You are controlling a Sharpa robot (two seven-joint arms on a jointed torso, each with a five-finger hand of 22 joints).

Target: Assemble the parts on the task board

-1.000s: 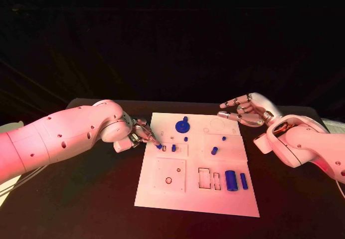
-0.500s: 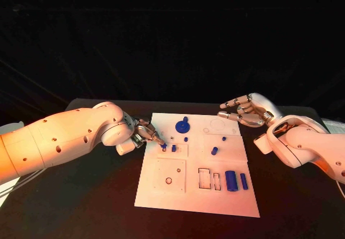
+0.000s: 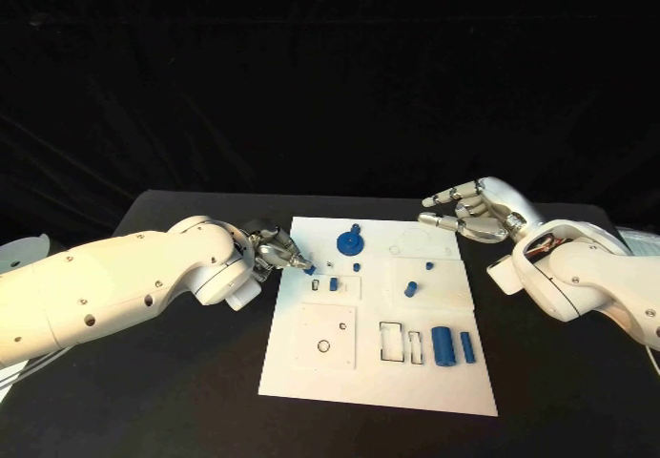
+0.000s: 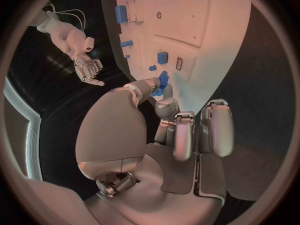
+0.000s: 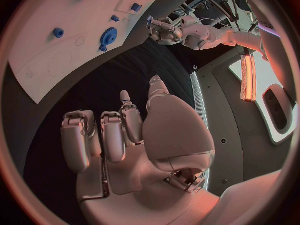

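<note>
i see left hand (image 3: 279, 256) pinching a small blue peg (image 3: 308, 270) at the white board's (image 3: 371, 382) left edge | peg's long axis slants, lower end toward the board | right hand (image 3: 472, 212) off the far right corner, fingers loosely spread, holding nothing

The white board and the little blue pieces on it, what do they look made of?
The task board looks like matte white plastic or painted sheet: flat, even, glare-free. The blue parts, such as the gear, look like moulded or printed plastic: uniform colour, dull surface. Neither is certain.
</note>
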